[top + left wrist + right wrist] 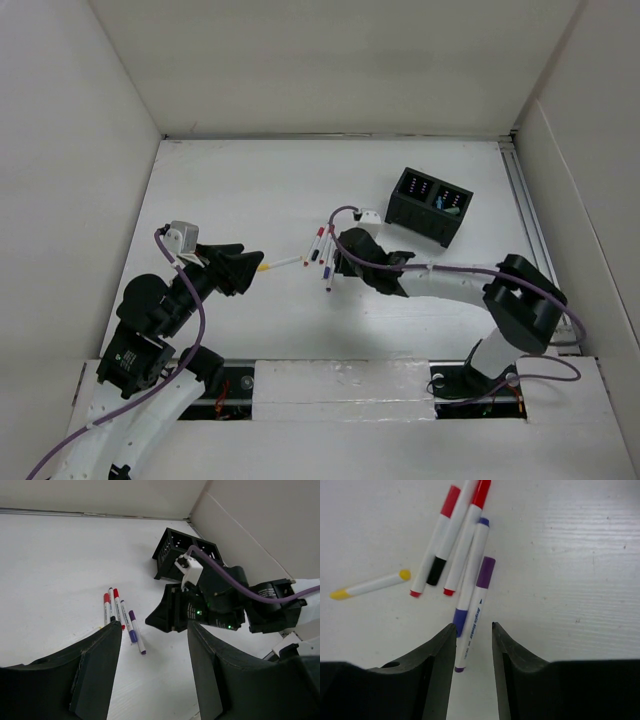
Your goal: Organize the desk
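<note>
Where overhead cannot tell, right wrist shows purple marker (479, 587) between fingers (432, 665).

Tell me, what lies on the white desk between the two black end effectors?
Top view: a yellow-capped white marker, then a cluster of red, blue and purple-capped markers.

1. Top view: fixed high above the near edge, looking steeply down over the whole desk (250, 190).
2. Left wrist view: raised, facing rightwards across the desk to the pens (119, 611), the black box (172, 555) and the right arm (270, 610); middle range.
3. Right wrist view: very close, looking straight down on the pens.
4. All three views share the pens.
</note>
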Available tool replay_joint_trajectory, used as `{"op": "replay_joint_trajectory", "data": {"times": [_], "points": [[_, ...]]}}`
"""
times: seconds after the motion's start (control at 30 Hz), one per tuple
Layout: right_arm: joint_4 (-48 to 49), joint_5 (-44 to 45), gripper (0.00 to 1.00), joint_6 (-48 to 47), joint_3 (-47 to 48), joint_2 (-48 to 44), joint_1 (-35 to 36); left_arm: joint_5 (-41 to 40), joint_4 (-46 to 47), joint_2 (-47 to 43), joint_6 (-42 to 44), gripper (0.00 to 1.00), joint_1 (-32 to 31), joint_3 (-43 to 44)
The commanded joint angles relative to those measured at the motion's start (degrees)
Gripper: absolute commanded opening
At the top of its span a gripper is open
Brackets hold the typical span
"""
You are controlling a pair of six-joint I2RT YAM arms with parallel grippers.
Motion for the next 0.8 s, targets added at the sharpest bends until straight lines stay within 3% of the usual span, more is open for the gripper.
{"op": "replay_joint_trajectory", "data": {"times": [0.0,0.47,0.77], "points": [[-0.6,3.8,0.4,0.9,3.7,2.4,1.5,1.2,2.4,-0.2,0.7,0.52,0.3,-0.6],[-2.7,5.3,0.39,1.4,10.2,14.4,2.1,1.0,2.7,-1.0,0.8,0.52,0.3,-0.6],[-4.5,8.7,0.3,3.1,10.4,15.8,2.1,1.9,2.7,-1.1,0.8,0.52,0.3,-0.7]]}}
